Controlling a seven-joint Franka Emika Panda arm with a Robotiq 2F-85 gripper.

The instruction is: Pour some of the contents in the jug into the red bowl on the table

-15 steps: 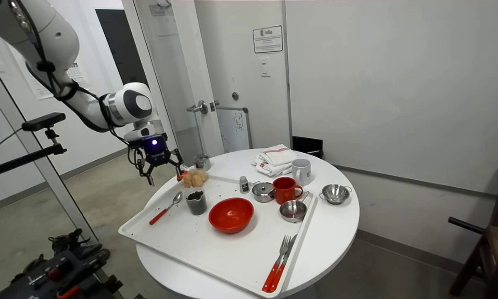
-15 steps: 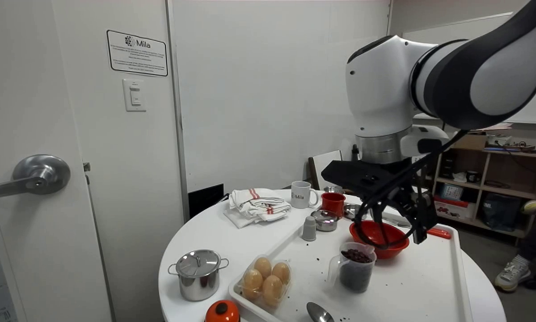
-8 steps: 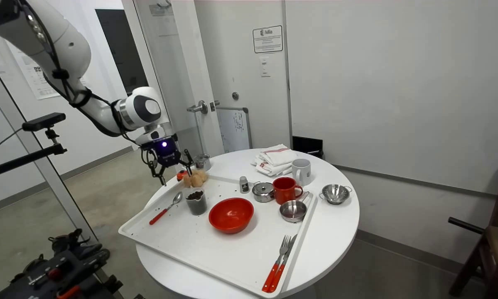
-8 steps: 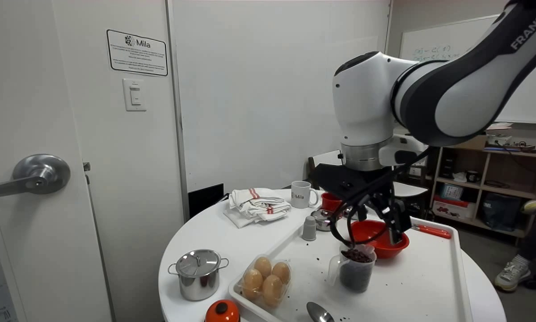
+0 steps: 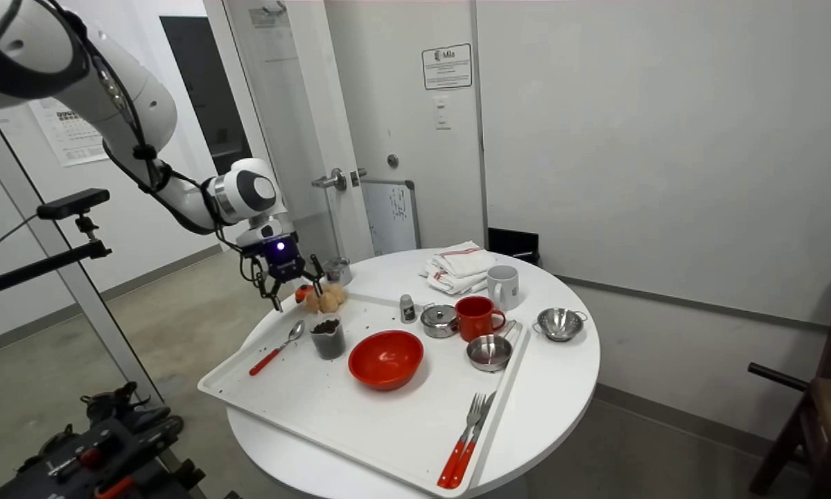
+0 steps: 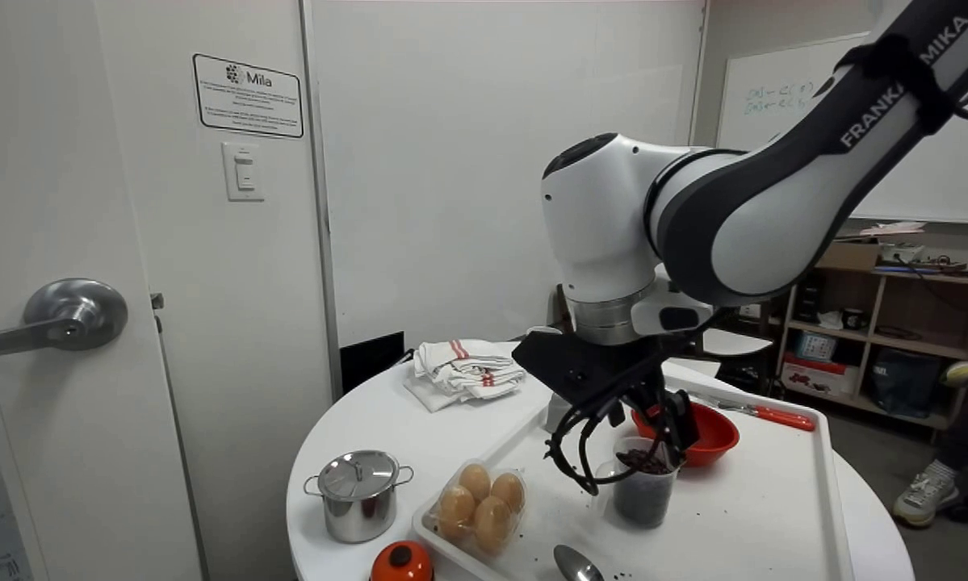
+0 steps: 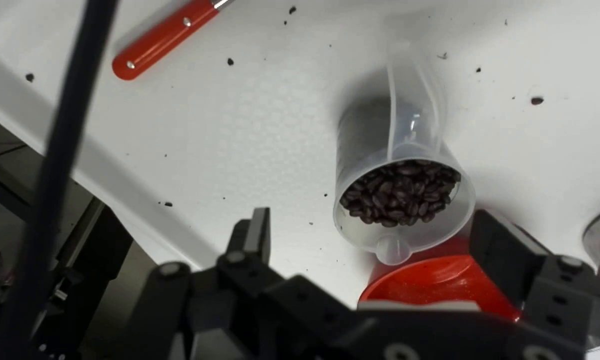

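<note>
Gripper pointing down toward the white tray, fingers spread well apart. Lower down, standing upright on the tray and clear of both fingers in an exterior view: translucent spouted jug, part-filled with dark beans. In the wrist view, jug rim framed in the gap between the fingers, handle away from the gripper, spout toward the red bowl. Bowl just beside the jug, on the same tray, partly hidden by the gripper in the wrist view. Near the jug, red-handled spoon and a scatter of loose dark bits. Under the tray, round white table.

On the white robot arm, in an exterior view, "FRANKA" and, past a black strap, "MIKA". On the black-bordered sign, in both exterior views, "Mila" beside a dotted logo, with finer lines too small to read. On the wall whiteboard, blue-green handwriting, too faint to make out. On the small leaning whiteboard, dark scribbles, likewise unreadable. On the grey shaker, markings too small to decipher. On the dark shelved bag, pale lettering, blurred.
</note>
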